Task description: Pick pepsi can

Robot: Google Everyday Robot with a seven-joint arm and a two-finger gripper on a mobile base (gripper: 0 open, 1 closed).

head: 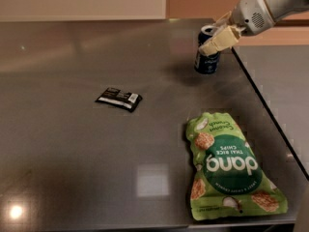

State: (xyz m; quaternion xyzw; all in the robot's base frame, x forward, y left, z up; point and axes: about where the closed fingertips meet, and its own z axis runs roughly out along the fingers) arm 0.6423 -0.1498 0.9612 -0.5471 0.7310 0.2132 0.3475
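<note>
The pepsi can (206,63) is a small dark blue can with a silver top, at the far right of the grey table (72,144). My gripper (214,36) reaches in from the upper right and is shut on the can's upper part. One cream finger (220,39) lies across the can's front; the other is behind it. The can hangs slightly tilted, just above the table, with its shadow on the surface below.
A large green chip bag (231,168) lies flat at the front right. A small black wrapper (119,98) lies left of centre. The table's right edge (263,100) runs diagonally close beside the can, with a second surface beyond it.
</note>
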